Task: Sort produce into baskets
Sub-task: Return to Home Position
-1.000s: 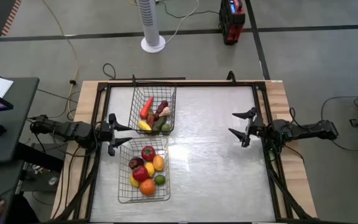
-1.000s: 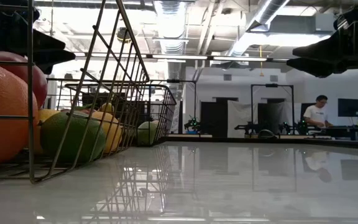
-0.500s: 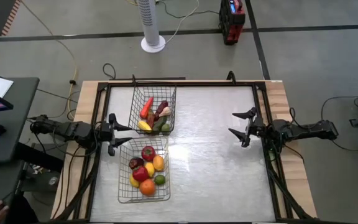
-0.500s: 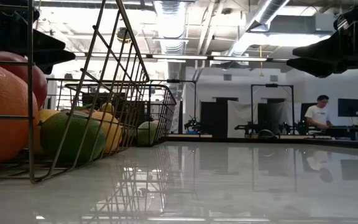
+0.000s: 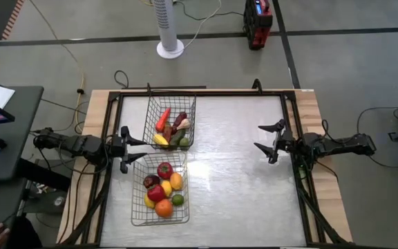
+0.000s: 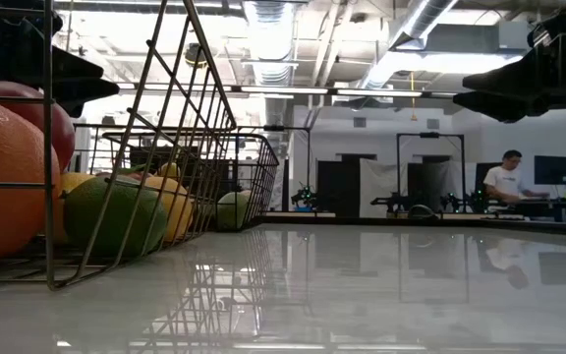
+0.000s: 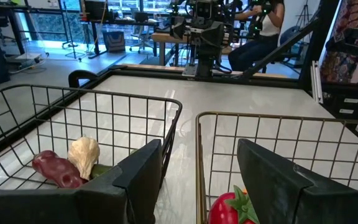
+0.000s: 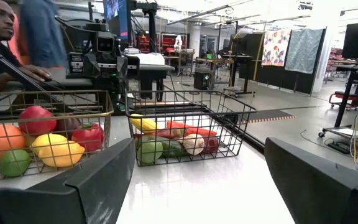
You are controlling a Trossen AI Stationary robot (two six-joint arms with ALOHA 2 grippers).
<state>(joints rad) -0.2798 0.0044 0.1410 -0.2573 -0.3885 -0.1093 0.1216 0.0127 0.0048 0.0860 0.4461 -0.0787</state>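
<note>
Two wire baskets stand on the table's left half. The far basket [image 5: 170,123] holds a carrot, a corn cob, a cucumber, a dark red pepper and a pale piece. The near basket [image 5: 162,188] holds red apples, a tomato, an orange, lemons and a lime. My left gripper [image 5: 139,149] is open and empty above the table's left edge, between the two baskets. My right gripper [image 5: 266,140] is open and empty above the table's right side. Both baskets also show in the right wrist view [image 8: 185,127].
The table's bare middle and right part [image 5: 233,173] lies between the baskets and my right gripper. A black frame [image 5: 292,131] runs along the table's edges. A person [image 8: 5,43] stands beyond the table's left side, behind the left arm.
</note>
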